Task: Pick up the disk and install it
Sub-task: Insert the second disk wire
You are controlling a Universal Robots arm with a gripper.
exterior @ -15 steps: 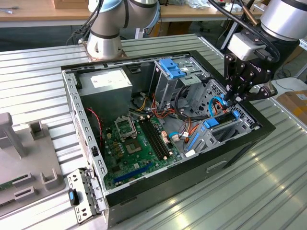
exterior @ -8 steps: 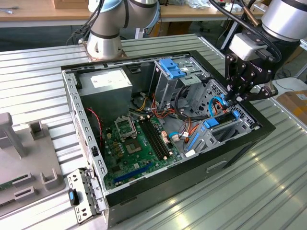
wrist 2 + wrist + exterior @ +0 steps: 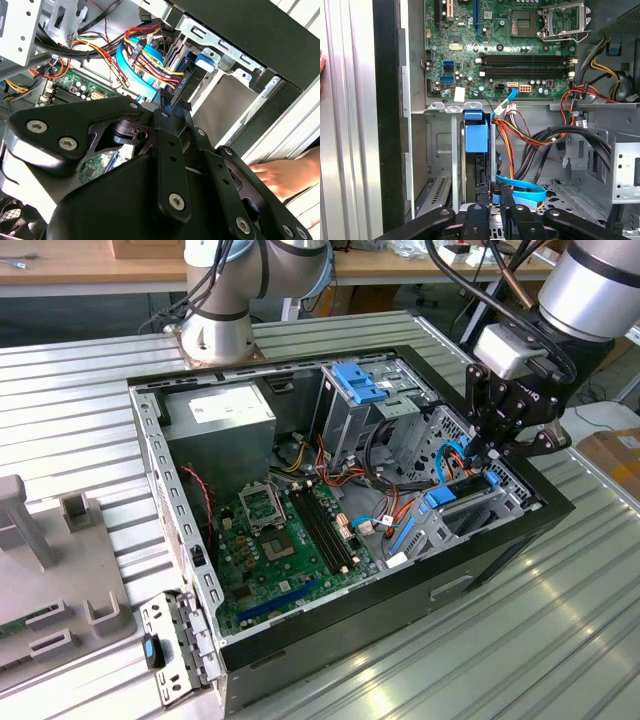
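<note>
One tool [image 3: 490, 450] points down over the disk [image 3: 476, 137].

My hand [image 3: 491, 197] hangs over the drive bay, fingertips close together beside the blue cable [image 3: 520, 189]. The disk [image 3: 476, 135] stands edge-on in its slot, below the green motherboard [image 3: 505, 45].

An open computer case [image 3: 400, 580] sits on the ribbed metal table [image 3: 520, 640].
</note>
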